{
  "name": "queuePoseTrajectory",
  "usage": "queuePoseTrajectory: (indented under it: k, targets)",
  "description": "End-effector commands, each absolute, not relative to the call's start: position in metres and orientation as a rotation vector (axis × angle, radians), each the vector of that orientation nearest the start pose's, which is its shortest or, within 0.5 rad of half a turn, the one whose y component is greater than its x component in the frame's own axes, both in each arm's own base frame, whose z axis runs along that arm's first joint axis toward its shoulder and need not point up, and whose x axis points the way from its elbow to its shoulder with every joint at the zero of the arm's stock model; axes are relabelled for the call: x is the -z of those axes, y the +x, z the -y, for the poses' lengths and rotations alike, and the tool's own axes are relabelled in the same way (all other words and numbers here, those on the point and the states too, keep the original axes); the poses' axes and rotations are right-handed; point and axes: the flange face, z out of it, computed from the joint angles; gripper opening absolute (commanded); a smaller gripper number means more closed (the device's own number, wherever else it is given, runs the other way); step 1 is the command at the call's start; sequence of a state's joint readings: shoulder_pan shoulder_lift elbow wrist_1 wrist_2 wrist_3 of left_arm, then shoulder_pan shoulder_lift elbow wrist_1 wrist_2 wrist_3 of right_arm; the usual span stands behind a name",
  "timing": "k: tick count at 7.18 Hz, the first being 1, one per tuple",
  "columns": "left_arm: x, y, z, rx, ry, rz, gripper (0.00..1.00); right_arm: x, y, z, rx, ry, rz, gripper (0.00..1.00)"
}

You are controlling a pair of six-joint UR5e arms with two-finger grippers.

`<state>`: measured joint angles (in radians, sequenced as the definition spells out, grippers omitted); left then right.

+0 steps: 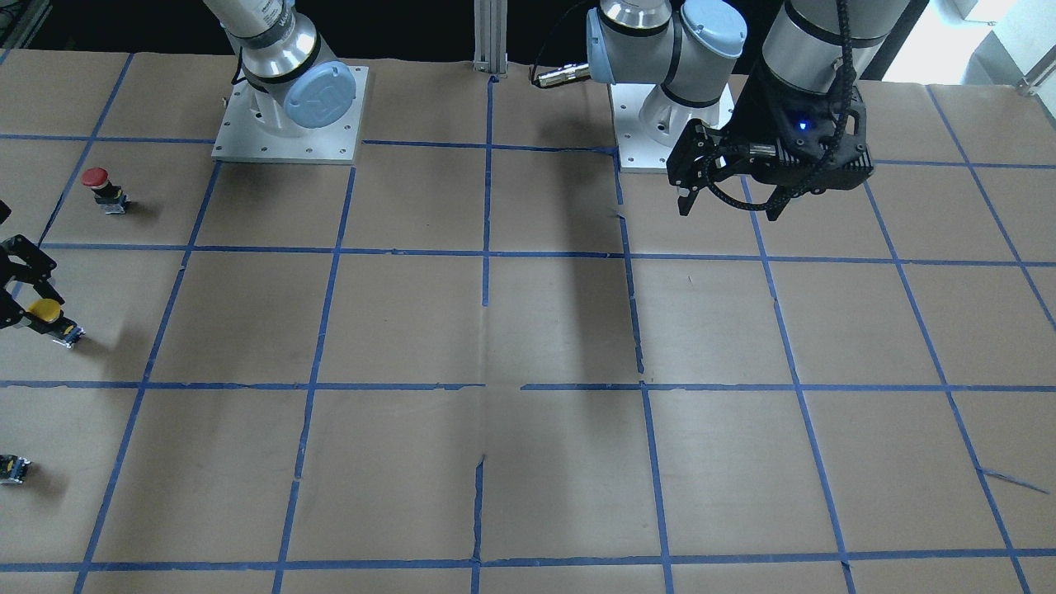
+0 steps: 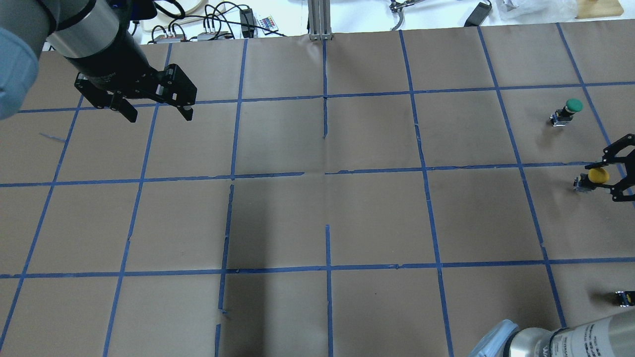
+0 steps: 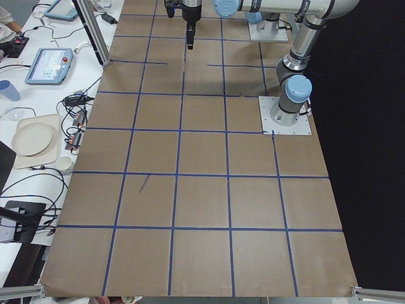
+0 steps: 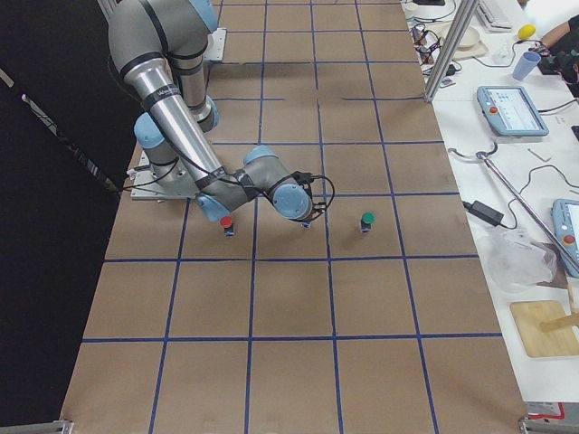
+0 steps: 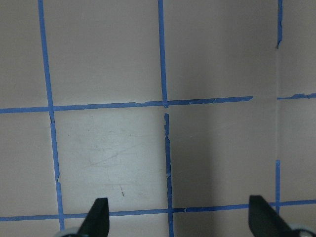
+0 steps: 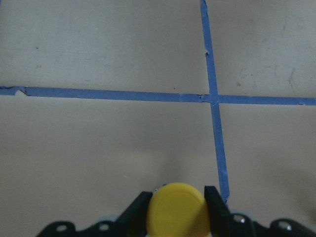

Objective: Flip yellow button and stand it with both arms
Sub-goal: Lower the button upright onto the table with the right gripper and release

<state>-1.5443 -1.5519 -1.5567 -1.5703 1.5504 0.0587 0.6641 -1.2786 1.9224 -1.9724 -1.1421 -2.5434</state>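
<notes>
The yellow button (image 2: 598, 175) is at the table's far right, its cap (image 6: 177, 211) between my right gripper's fingers (image 6: 216, 203). My right gripper (image 2: 603, 176) is shut on the cap. In the front view the button (image 1: 44, 311) leans, with its grey-ended body (image 1: 68, 333) low by the paper; I cannot tell whether it touches. My left gripper (image 2: 160, 117) hangs open and empty above the far left of the table. It also shows in the front view (image 1: 729, 210) and in the left wrist view (image 5: 178, 219).
A green-capped button (image 2: 573, 105) stands beyond the yellow one. A red-capped button (image 1: 96, 178) stands nearer the right arm's base (image 1: 289, 115). The red-capped button's dark body shows at the right edge of the top view. Blue tape lines grid the brown paper.
</notes>
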Motion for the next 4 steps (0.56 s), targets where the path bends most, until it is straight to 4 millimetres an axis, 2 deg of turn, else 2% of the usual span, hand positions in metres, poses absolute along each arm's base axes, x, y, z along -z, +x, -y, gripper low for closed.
queuePoseTrajectory:
  k: [1, 2, 3, 4]
  targets:
    - [-0.503, -0.121, 0.485, -0.022, 0.053, -3.125, 0.99, -0.219, -0.295, 0.450, 0.676, -2.030, -2.030, 0.22]
    - [-0.502, -0.121, 0.485, -0.025, 0.053, -3.132, 1.00, -0.213, -0.294, 0.449, 0.672, -1.983, -2.007, 0.23]
    - [-0.503, -0.121, 0.485, -0.022, 0.051, -3.136, 1.00, -0.210, -0.295, 0.448, 0.673, -1.975, -2.006, 0.28]
    - [-0.502, -0.121, 0.484, -0.025, 0.053, -3.132, 1.00, -0.202, -0.295, 0.448, 0.665, -1.960, -2.001, 0.41]
